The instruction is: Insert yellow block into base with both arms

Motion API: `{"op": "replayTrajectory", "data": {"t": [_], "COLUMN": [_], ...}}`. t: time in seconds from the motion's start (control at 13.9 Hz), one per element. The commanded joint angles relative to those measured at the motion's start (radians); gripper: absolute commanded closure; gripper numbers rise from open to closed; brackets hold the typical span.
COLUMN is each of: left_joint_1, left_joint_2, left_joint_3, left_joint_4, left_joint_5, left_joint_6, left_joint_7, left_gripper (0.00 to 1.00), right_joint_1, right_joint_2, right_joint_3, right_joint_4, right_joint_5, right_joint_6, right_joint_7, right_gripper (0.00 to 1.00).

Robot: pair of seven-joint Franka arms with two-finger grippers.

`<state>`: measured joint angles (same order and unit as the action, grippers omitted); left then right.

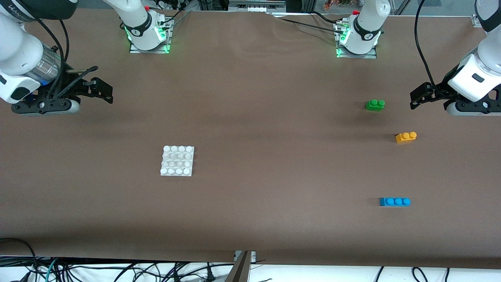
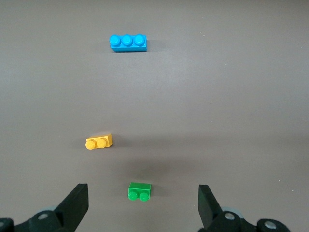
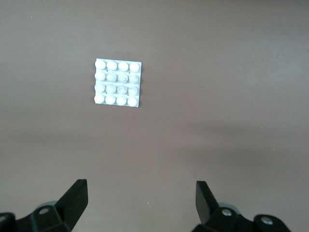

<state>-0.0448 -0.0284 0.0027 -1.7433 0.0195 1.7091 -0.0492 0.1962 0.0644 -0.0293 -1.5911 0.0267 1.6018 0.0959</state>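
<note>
The left pincer [image 1: 415, 98] hangs above the tabletop [image 1: 250, 117] at the left arm's end, its fingers [image 2: 77, 203] spread wide with nothing between them and touching nothing. The right pincer [image 1: 102, 91] hangs above the tabletop at the right arm's end, its fingers [image 3: 77, 199] likewise spread wide and bare. Both arms wait, well apart from each other.

The yellow block [image 1: 406, 137] is a small yellow-orange brick with two round studs on top, standing studs-up on the tabletop near the left pincer and nearer to the front camera than it. In the left wrist view it [image 2: 99, 142] lies slightly askew. A green two-stud brick [image 1: 375, 104] sits just beside the left pincer, toward the middle of the tabletop, and apart from the yellow block. A blue three-stud brick [image 1: 394, 201] lies well away from the left pincer, nearest the front camera of the three.

The base [image 1: 177, 161] is a flat square white plate with a four-by-four grid of round studs, lying flat and bearing nothing. It sits well away from the right pincer, nearer to the front camera and toward the middle of the tabletop.
</note>
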Motion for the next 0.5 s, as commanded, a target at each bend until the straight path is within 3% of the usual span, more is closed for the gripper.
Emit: {"op": "replayTrajectory", "data": {"t": [0.0, 0.43], "left_joint_1": [-0.010, -0.010], "left_joint_2": [0.016, 0.016], "left_joint_3": [0.013, 0.013], "left_joint_4": [0.034, 0.034], "left_joint_5": [-0.021, -0.021], "left_joint_6": [-0.025, -0.025], "left_joint_7": [0.017, 0.017], "left_gripper": [0.00, 0.00], "right_joint_1": [-0.011, -0.011], "right_joint_2": [-0.057, -0.066], "right_joint_3": [0.009, 0.003], "right_joint_4": [-0.049, -0.056], "right_joint_5": [0.007, 0.008], "right_joint_6": [0.009, 0.020], "right_joint_7": [-0.007, -0.012], "right_gripper": [0.01, 0.01]}}
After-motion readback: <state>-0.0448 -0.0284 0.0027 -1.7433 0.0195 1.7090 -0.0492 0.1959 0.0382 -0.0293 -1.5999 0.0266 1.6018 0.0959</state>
